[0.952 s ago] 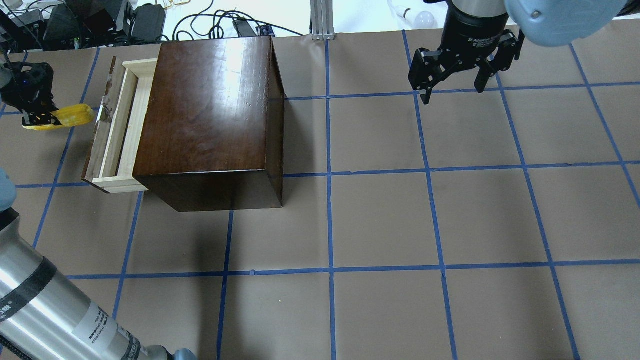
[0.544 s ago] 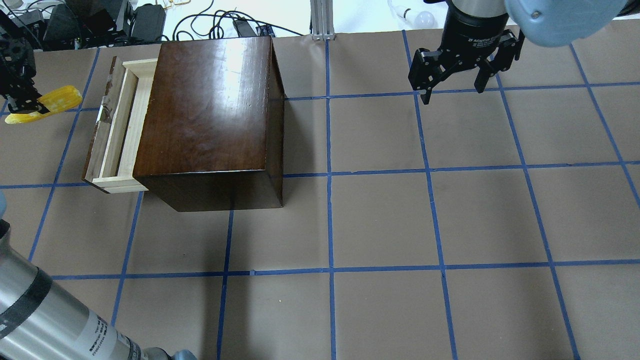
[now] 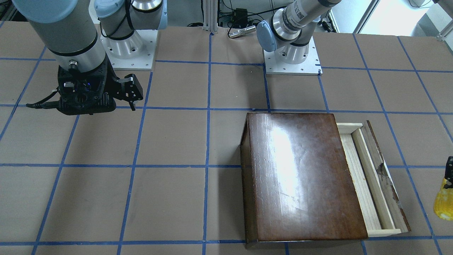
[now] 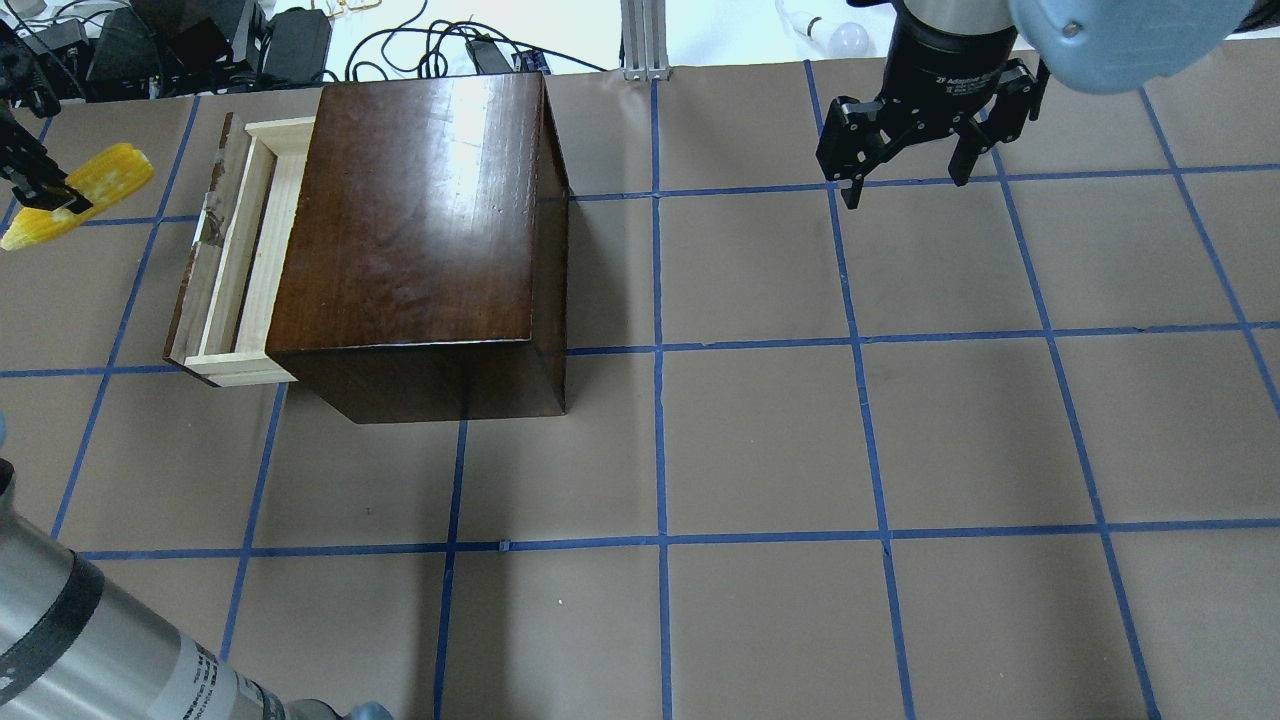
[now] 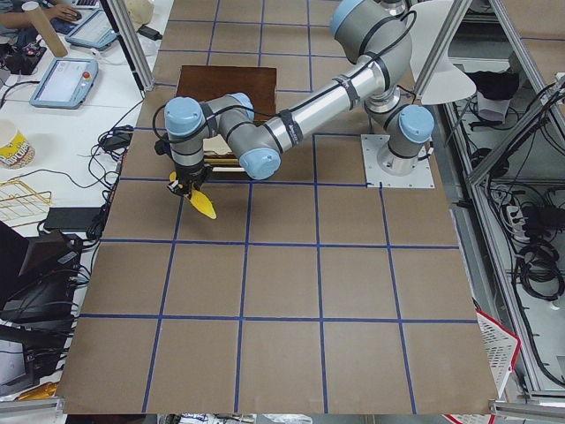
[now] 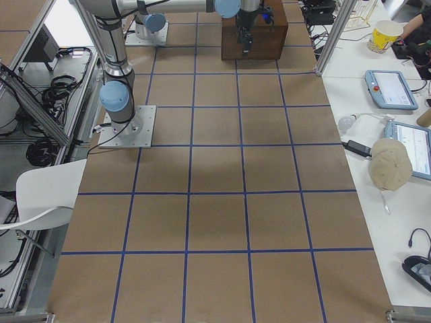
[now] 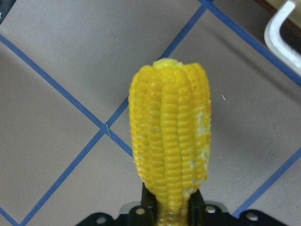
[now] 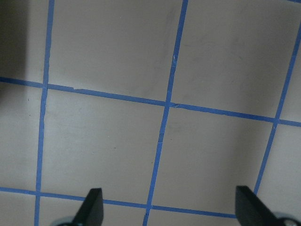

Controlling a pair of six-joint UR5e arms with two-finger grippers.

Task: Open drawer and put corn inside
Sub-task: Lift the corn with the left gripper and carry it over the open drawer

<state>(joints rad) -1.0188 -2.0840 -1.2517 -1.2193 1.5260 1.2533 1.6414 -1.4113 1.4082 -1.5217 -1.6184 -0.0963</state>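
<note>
Your left gripper point(image 7: 172, 209) is clamped on the corn point(image 4: 85, 190) around its middle, with both ends sticking out past the fingers. The cob hangs in the air above the worktop point(image 4: 760, 430), outside the drawer's dark front panel and apart from it. The drawer point(image 4: 258, 262) is only partly out of the box point(image 4: 420, 220), so the opening you have is a long, narrow slot between the front panel and the box.

That slot looks like the hard part. Before you carry the cob across, turn the wrist so its length runs along the slot, parallel to the front panel. Come in high enough to clear the panel's top edge, then descend between panel and box. Release low, so the rounded, ridged cob settles rather than bouncing or rolling onto the rim.

Your right gripper point(image 4: 908, 190) hangs with its fingers spread, holding nothing, well apart from the box. Leave it there.
</note>
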